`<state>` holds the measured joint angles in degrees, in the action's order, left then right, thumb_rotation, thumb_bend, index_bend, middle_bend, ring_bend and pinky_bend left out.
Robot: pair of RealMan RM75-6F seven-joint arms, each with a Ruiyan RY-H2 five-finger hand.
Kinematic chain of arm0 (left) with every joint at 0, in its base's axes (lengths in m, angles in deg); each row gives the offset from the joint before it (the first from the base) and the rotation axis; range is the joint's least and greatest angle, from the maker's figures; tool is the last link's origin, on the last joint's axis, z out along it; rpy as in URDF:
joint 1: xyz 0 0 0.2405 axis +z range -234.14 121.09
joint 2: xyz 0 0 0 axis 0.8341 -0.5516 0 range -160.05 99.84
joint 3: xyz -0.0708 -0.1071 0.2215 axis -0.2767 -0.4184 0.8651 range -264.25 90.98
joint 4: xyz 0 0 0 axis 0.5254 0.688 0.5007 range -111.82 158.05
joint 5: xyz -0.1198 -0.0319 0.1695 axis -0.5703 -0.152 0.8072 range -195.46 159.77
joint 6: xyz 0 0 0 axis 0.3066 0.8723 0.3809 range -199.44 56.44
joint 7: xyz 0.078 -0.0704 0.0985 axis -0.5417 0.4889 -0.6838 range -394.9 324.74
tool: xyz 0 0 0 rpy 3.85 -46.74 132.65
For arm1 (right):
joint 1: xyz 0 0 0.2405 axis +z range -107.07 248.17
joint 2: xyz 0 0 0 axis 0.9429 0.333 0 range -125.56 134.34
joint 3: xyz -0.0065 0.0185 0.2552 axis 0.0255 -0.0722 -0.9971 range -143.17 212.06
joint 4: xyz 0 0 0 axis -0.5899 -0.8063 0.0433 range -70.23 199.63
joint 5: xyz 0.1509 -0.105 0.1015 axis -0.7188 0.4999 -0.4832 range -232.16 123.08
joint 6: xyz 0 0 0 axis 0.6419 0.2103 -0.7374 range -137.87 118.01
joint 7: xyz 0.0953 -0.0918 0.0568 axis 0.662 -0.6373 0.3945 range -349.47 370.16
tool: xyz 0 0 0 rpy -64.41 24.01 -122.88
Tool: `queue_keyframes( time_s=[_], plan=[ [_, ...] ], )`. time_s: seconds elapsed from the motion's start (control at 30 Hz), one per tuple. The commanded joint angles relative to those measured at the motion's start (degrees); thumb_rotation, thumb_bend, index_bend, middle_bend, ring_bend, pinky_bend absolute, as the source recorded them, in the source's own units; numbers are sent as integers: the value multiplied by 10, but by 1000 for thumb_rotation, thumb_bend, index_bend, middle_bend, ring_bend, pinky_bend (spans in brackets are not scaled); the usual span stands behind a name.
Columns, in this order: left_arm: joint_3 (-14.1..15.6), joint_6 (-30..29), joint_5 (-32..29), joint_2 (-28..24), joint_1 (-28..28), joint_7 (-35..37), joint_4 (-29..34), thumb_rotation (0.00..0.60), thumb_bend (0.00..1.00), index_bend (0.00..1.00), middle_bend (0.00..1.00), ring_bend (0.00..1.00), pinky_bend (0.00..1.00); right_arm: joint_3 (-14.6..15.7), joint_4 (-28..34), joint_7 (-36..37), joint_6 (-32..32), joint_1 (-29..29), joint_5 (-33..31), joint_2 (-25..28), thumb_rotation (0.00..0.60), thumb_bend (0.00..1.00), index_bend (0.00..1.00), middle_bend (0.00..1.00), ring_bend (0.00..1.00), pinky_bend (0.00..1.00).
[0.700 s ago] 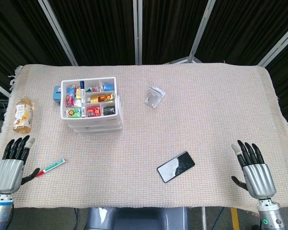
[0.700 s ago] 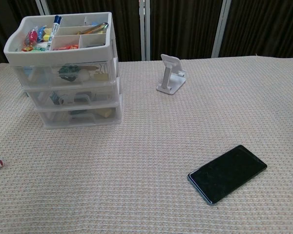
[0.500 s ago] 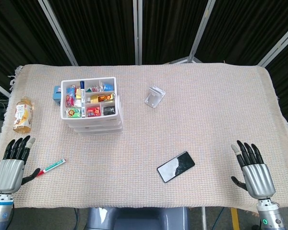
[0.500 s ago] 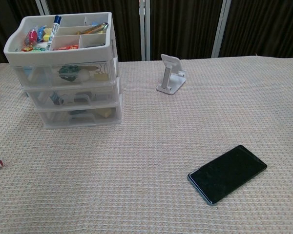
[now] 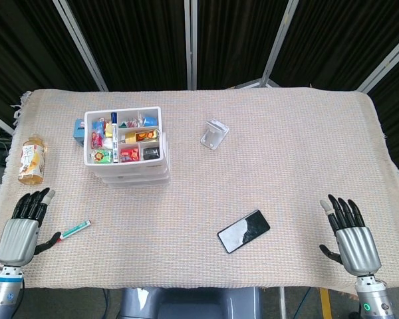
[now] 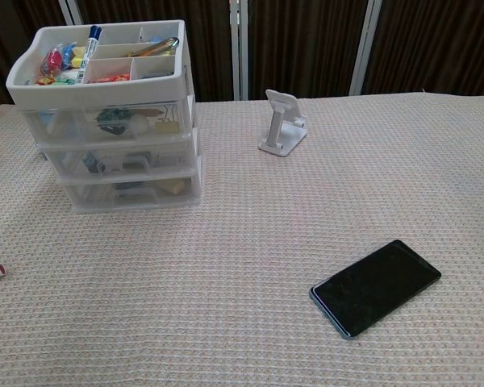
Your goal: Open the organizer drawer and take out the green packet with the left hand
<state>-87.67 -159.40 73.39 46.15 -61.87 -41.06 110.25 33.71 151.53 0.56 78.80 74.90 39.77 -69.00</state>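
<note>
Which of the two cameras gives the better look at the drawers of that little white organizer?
The chest view. It faces the organizer from the front, so its three stacked clear drawers, all closed, and some contents show. The head view looks down from above and shows mostly the top tray, with the drawers only as thin edges below it.

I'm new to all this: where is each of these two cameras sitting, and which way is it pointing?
Head view: sits high, looking almost straight down on the whole table; the left hand and right hand show at the near corners, fingers apart.
Chest view: sits low at the near edge, looking forward across the cloth at the organizer; no part of the robot shows.
Shared: the organizer, phone stand, phone and the pen, just its tip in the chest view.
</note>
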Motion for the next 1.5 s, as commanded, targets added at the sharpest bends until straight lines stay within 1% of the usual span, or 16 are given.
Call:
queue_keyframes(
  time_s=[0.03, 0.07, 0.17, 0.27, 0.4, 0.47, 0.53, 0.63, 0.77, 0.93, 1.1, 1.5],
  plan=[
    [-9, 8, 9, 17, -18, 57, 6, 600, 475, 0, 634, 636, 531, 1, 1, 0, -1, 0, 0, 0, 600, 0, 0, 0, 0, 0],
    [-9, 17, 9, 19, -24, 73, 8, 600, 512, 0, 692, 685, 561, 2, 1, 0, -2, 0, 0, 0, 600, 0, 0, 0, 0, 0],
    [-9, 49, 8, 31, -45, 132, 21, 600, 599, 0, 776, 757, 616, 3, 2, 0, -2, -1, 1, 0, 600, 0, 0, 0, 0, 0],
    [-11, 84, 5, 40, -68, 200, 29, 600, 655, 0, 808, 786, 645, 3, 3, 2, -2, -1, 1, 1, 600, 0, 0, 0, 0, 0],
    [-6, 149, -12, 35, -99, 271, 54, 600, 673, 0, 823, 802, 657, 3, 4, 5, -3, -1, 0, 3, 600, 0, 0, 0, 0, 0],
    [-8, 180, -23, 33, -115, 306, 65, 600, 684, 0, 831, 809, 662, 3, 4, 6, -4, -1, 0, 4, 600, 0, 0, 0, 0, 0],
    [-12, 200, -32, 37, -127, 325, 67, 600, 688, 0, 832, 810, 663, 3, 5, 8, -4, -1, -1, 4, 600, 0, 0, 0, 0, 0],
    [-16, 228, -46, 41, -143, 336, 65, 600, 688, 0, 832, 810, 663, 3, 5, 9, -5, -1, -1, 5, 600, 0, 0, 0, 0, 0],
    [-25, 251, -63, 56, -159, 327, 50, 600, 688, 0, 832, 810, 663, 4, 7, 12, -5, -1, 0, 7, 600, 0, 0, 0, 0, 0],
    [-38, 260, -87, 72, -169, 325, 43, 600, 687, 0, 832, 810, 663, 3, 9, 16, -5, -1, -2, 9, 600, 0, 0, 0, 0, 0],
    [-48, 264, -96, 82, -177, 327, 38, 600, 688, 0, 832, 810, 663, 3, 9, 17, -8, 0, -4, 10, 600, 0, 0, 0, 0, 0],
    [-61, 280, -119, 103, -194, 336, 23, 600, 687, 0, 832, 810, 663, 3, 9, 17, -11, 0, -5, 10, 600, 0, 0, 0, 0, 0]
  ],
)
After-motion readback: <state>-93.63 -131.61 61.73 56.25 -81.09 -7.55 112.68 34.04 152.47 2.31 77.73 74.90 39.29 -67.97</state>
